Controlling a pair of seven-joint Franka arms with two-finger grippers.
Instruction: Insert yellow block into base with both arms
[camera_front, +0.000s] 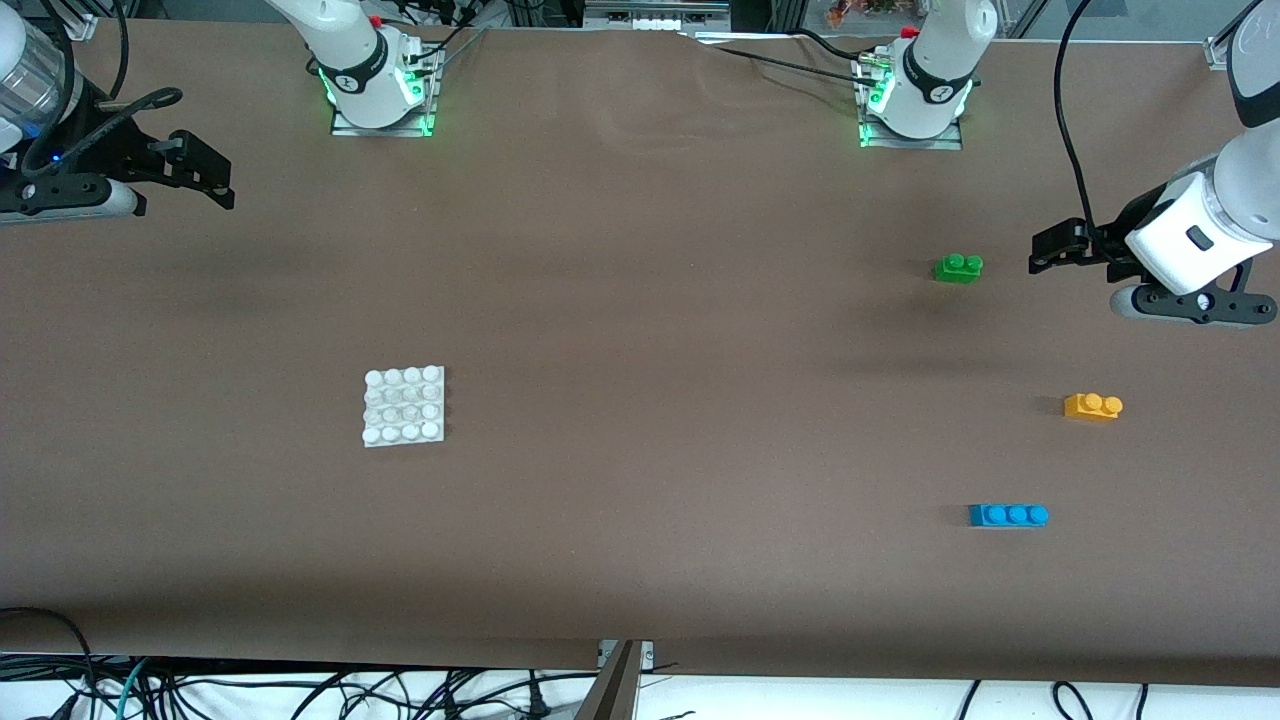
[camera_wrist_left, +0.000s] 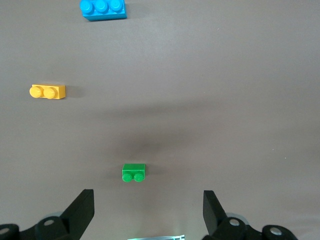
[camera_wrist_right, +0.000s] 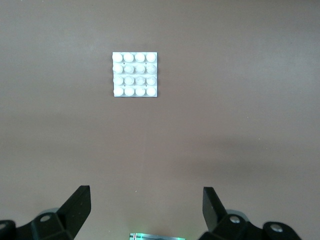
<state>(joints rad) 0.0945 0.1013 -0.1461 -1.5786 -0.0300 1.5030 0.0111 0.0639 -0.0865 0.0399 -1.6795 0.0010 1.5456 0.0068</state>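
The yellow block (camera_front: 1092, 406) (camera_wrist_left: 48, 92) lies on the brown table toward the left arm's end, studs up. The white base (camera_front: 404, 405) (camera_wrist_right: 135, 74) lies flat toward the right arm's end. My left gripper (camera_front: 1050, 250) (camera_wrist_left: 148, 210) hangs open and empty above the table beside the green brick (camera_front: 958, 267) (camera_wrist_left: 134, 173). Up over the table's edge at the right arm's end, my right gripper (camera_front: 205, 175) (camera_wrist_right: 147, 207) is open and empty, well away from the base.
A blue three-stud brick (camera_front: 1008, 515) (camera_wrist_left: 103, 8) lies nearer the front camera than the yellow block. The green brick lies farther from it. The two arm bases (camera_front: 380, 90) (camera_front: 915, 100) stand along the table's back edge. Cables hang below the front edge.
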